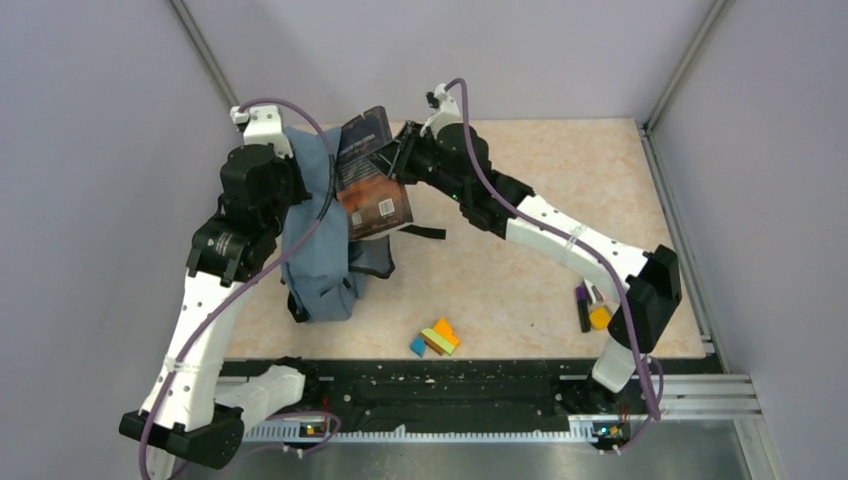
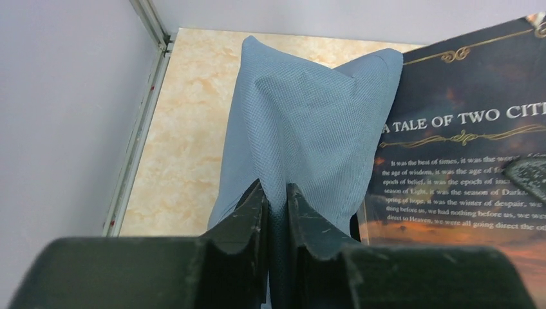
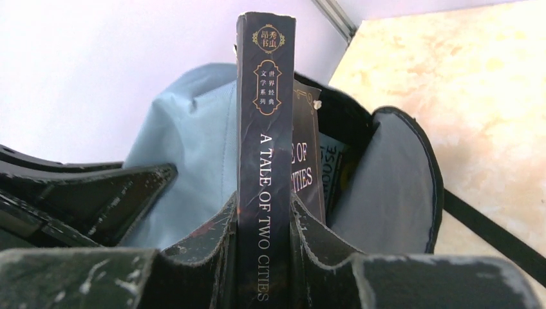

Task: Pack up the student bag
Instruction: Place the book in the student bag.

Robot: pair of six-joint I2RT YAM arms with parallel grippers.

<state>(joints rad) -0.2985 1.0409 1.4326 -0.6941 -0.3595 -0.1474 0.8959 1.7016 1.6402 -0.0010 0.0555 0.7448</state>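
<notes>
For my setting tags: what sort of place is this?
Probably a robot lab cell, not a classroom: plain grey partition walls, a marble-patterned tabletop and a black mounting rail.

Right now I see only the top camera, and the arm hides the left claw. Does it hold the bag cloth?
Observer: Yes. In the left wrist view the left claw is shut on a raised fold of the student bag.
Operator: How does the right claw grip the book?
Observer: The right claw clamps the book across its spine, which reads A Tale of Two Cities.
Operator: Is the bag mouth open there?
Observer: Yes, it is open just beyond the held book. What looks like another book, with print ending in HOUSE, sits inside against the dark lining.
</notes>
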